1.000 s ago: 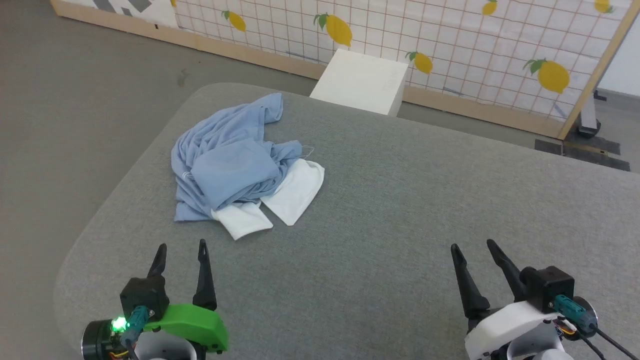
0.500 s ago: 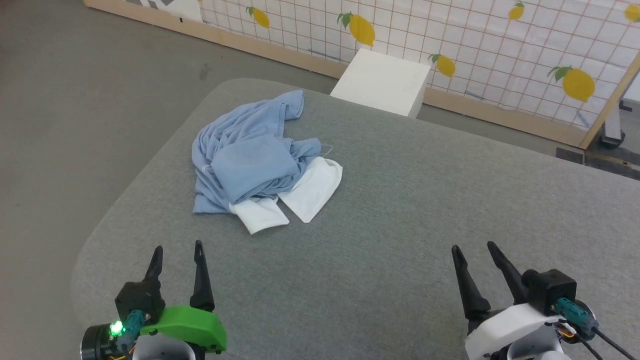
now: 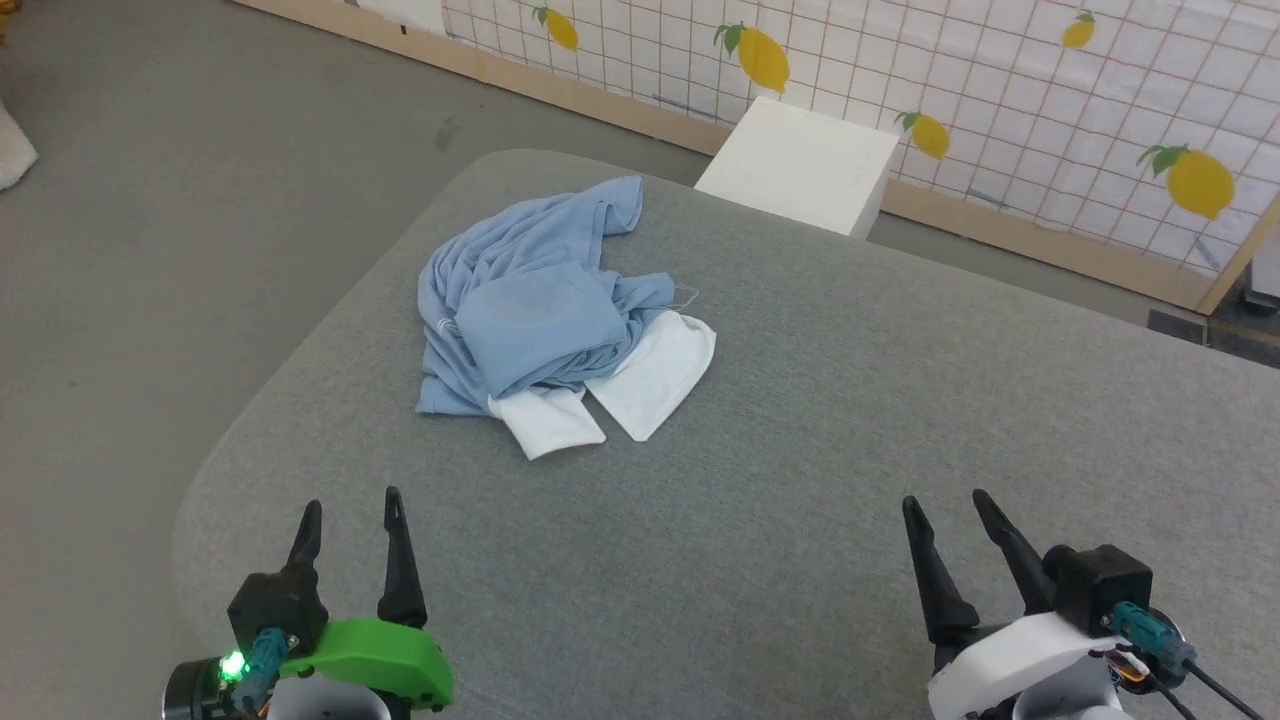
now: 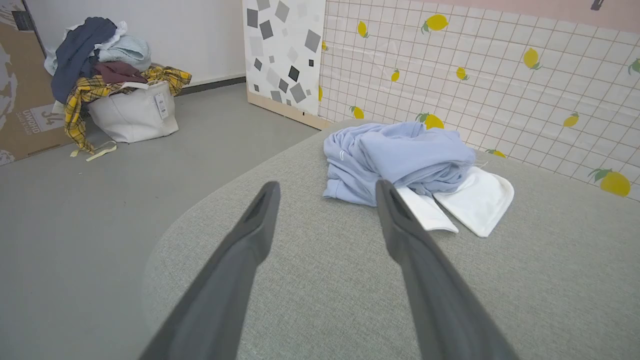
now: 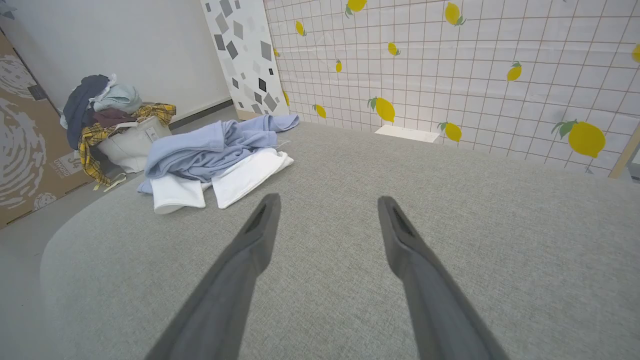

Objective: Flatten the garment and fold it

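Left gripper (image 3: 352, 499): fingers (image 4: 250, 240) spread wide, nothing between them, tips pointing away from the robot over the near left part of the padded table (image 3: 800, 450), above its surface. The green wrist housing sits at the near edge.

Right gripper (image 3: 944, 497): fingers (image 5: 405, 240) equally wide and empty, over the near right part of the table, with the white wrist housing behind them.

The garment (image 3: 530, 310) lies crumpled near the far left corner, well apart from both grippers. It is a light blue heap with two white panels protruding on its near side.

Compared with a second ago, the whole head view has swung, placing the garment and the white box (image 3: 800, 165) beyond the far edge further right in the picture. The heap's shape and its place on the table are unchanged. Both grippers keep the same pose and spread.
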